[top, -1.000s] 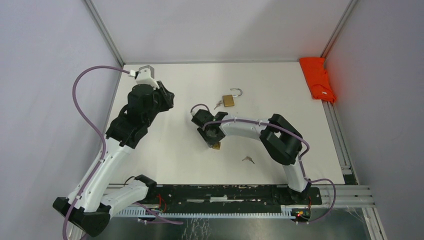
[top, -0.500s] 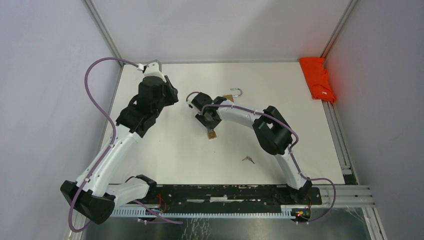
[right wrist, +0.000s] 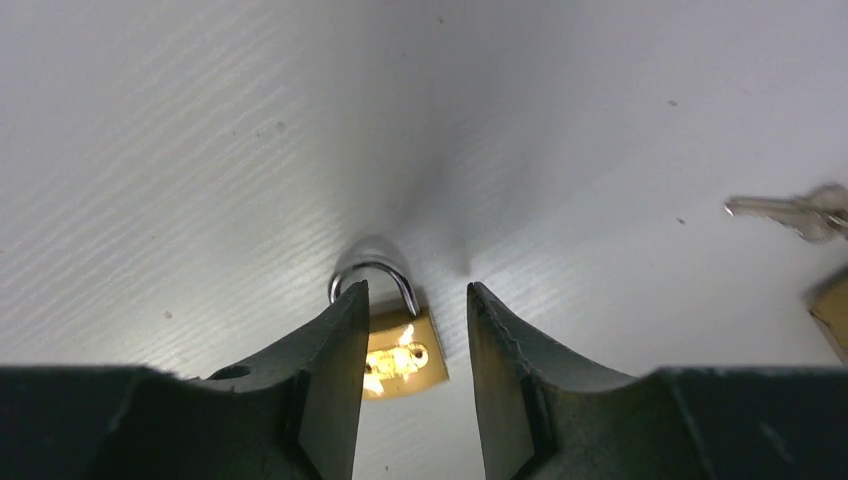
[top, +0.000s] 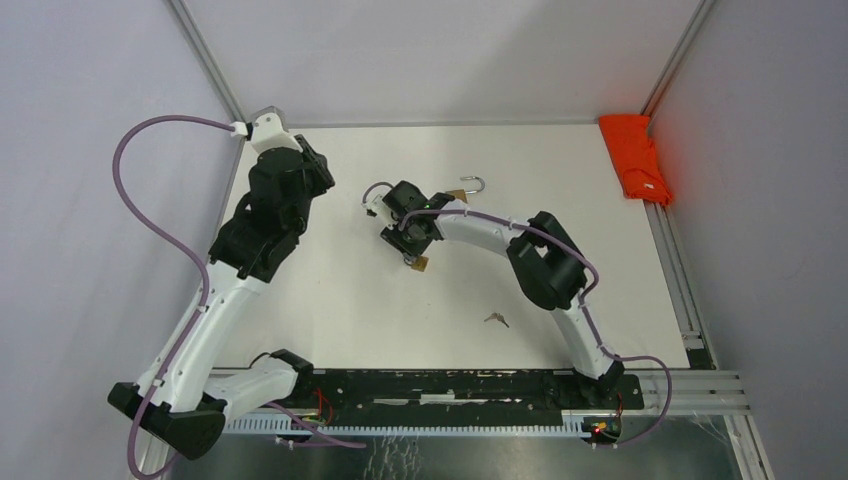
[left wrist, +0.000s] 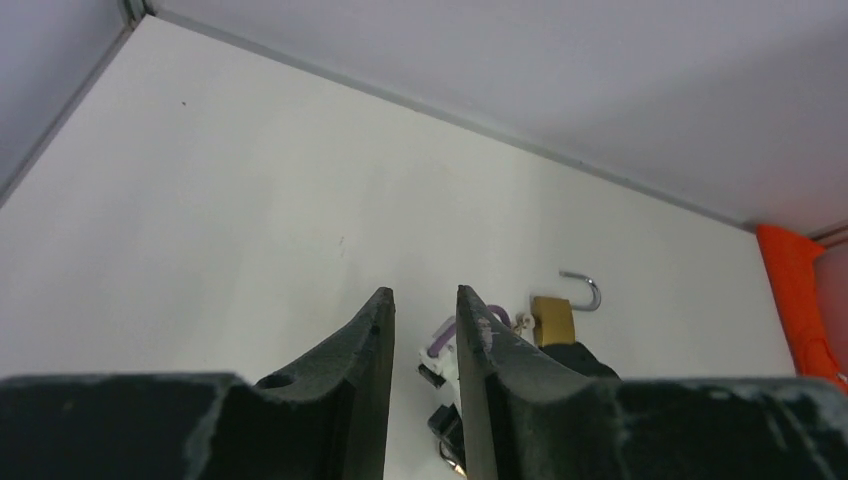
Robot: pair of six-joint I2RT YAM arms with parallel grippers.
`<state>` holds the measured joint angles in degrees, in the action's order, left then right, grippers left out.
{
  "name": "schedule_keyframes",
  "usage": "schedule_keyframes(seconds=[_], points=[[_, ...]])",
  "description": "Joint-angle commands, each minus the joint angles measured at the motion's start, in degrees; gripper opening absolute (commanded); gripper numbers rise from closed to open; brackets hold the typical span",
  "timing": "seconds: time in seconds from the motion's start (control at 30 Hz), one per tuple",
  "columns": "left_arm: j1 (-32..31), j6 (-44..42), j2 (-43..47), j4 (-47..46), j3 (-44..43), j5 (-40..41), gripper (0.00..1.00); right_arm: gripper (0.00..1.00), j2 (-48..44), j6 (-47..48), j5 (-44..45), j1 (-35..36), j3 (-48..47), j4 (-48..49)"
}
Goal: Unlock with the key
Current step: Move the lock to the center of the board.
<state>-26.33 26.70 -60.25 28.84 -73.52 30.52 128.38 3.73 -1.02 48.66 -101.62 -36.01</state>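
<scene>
A brass padlock with its shackle closed lies on the white table between the fingers of my right gripper. The left finger covers its edge and the right finger stands apart from it, so the gripper is open. In the top view this padlock shows just below my right gripper. A pair of keys lies alone nearer the arm bases. Another key lies at the right of the right wrist view. My left gripper hovers open and empty at the far left.
A second brass padlock with an open shackle lies behind my right wrist. An orange object sits at the far right corner. Grey walls close in the table on three sides.
My right gripper moved away from the bases and leftward, and the closed padlock shifted with it. My left arm swung toward the right arm, then back to the far left.
</scene>
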Motion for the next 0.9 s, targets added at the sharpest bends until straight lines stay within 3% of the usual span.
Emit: schedule_keyframes(seconds=[0.0, 0.13, 0.2, 0.27, 0.43, 0.63, 0.87], points=[[0.20, -0.93, 0.41, -1.99, -1.74, 2.71, 0.36, 0.47, -10.61, -1.55, 4.59, 0.22, 4.67, 8.96], [0.22, -0.64, 0.20, -1.77, -1.57, 1.78, 0.36, 0.43, -17.17, -2.66, 6.44, 0.20, 9.28, 8.41], [0.26, -0.47, 0.28, -1.81, -1.54, 1.36, 0.36, 0.26, -19.39, -2.70, 4.01, 0.20, 11.78, 6.28], [0.22, -0.33, 0.39, -2.32, -1.24, 0.72, 0.36, 0.00, -21.93, -3.63, 1.25, 0.46, 16.93, 7.13], [0.17, -0.11, -0.41, -3.40, -1.27, -1.36, 0.34, 0.00, -22.64, -7.35, -7.00, 2.83, 25.77, 12.04], [0.19, 0.37, -0.61, -2.85, -1.61, -3.27, 0.33, 0.00, -15.47, -8.15, -9.29, 4.07, 21.83, 11.64], [0.20, 0.45, 0.31, -2.66, -0.63, -3.51, 0.33, 0.00, -10.05, -7.04, -5.48, 2.90, 15.91, 8.44]])
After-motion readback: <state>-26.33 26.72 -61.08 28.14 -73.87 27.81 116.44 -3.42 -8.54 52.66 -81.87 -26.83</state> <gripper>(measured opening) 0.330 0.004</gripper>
